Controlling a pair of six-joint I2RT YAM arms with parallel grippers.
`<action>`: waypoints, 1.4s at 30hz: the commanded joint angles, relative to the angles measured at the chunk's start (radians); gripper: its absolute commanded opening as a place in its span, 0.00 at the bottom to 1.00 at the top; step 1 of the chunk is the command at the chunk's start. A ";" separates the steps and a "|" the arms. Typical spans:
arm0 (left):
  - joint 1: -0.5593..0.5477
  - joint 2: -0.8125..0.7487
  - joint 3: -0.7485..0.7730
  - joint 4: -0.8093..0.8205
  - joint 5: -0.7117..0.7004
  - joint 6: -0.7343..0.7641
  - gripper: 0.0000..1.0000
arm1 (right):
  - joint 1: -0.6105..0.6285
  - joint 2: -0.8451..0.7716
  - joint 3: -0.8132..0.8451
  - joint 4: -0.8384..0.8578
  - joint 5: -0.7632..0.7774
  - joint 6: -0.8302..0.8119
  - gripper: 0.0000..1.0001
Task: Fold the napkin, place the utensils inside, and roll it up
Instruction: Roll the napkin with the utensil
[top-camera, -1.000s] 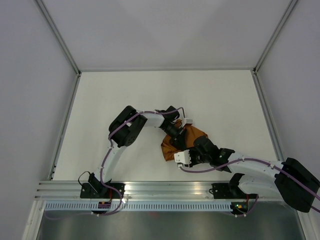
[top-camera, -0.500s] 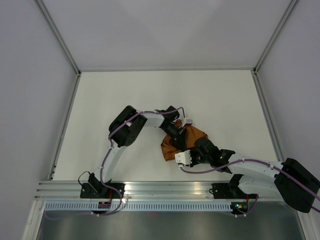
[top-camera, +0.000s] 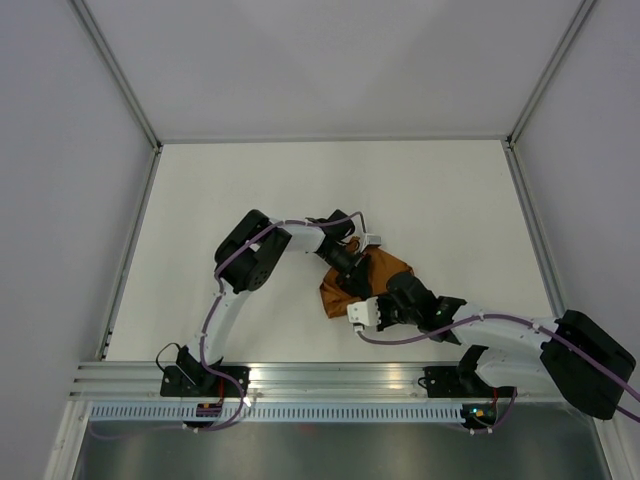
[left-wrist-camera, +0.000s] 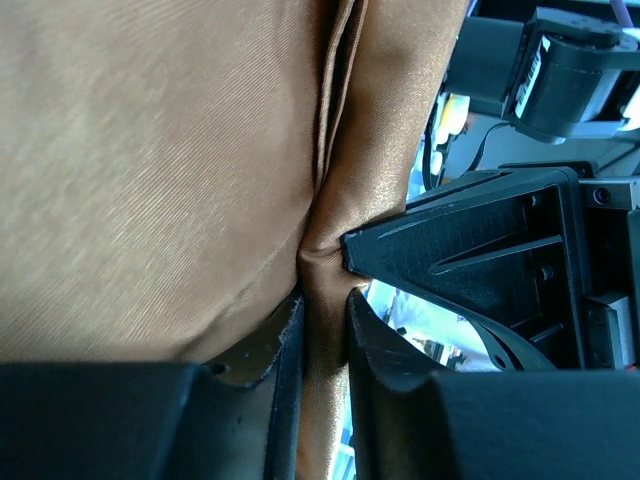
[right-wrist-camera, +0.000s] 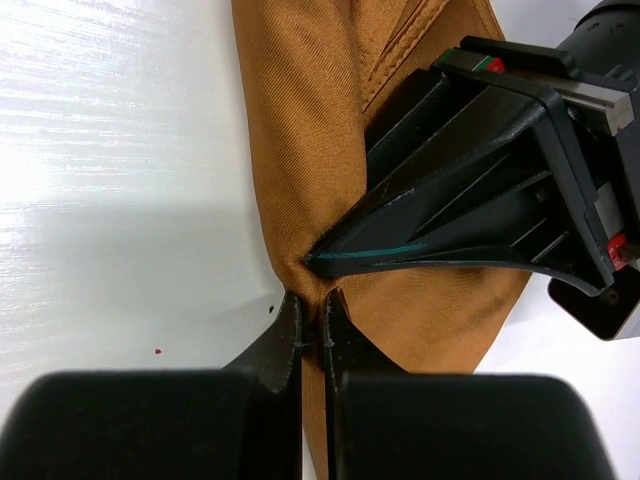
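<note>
The napkin (top-camera: 392, 266) lay bunched on the bench (top-camera: 250, 180) near its centre. The left gripper (left-wrist-camera: 322, 300) and right gripper (right-wrist-camera: 312, 305), both nearly closed, each pinched the same fold. Risk: opposing pulls could slip the cloth free or make the grippers collide.

A white counter (top-camera: 250, 190) stands walled by pale grey panels (top-camera: 60, 200) on three sides, with metal bars (top-camera: 128, 95) at the seams. Along its near edge run an aluminium rail (top-camera: 330, 376) and a slotted white duct (top-camera: 340, 411). A tiny red speck (right-wrist-camera: 157, 351) lies on the counter.
</note>
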 joint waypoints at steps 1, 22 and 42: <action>0.008 -0.012 -0.067 0.027 -0.169 -0.059 0.28 | -0.026 0.053 0.003 -0.130 -0.042 0.040 0.00; 0.047 -0.585 -0.524 0.752 -0.768 -0.409 0.37 | -0.346 0.436 0.368 -0.476 -0.426 -0.114 0.01; -0.337 -0.819 -0.822 1.061 -1.493 0.388 0.45 | -0.466 0.858 0.780 -0.808 -0.506 -0.129 0.00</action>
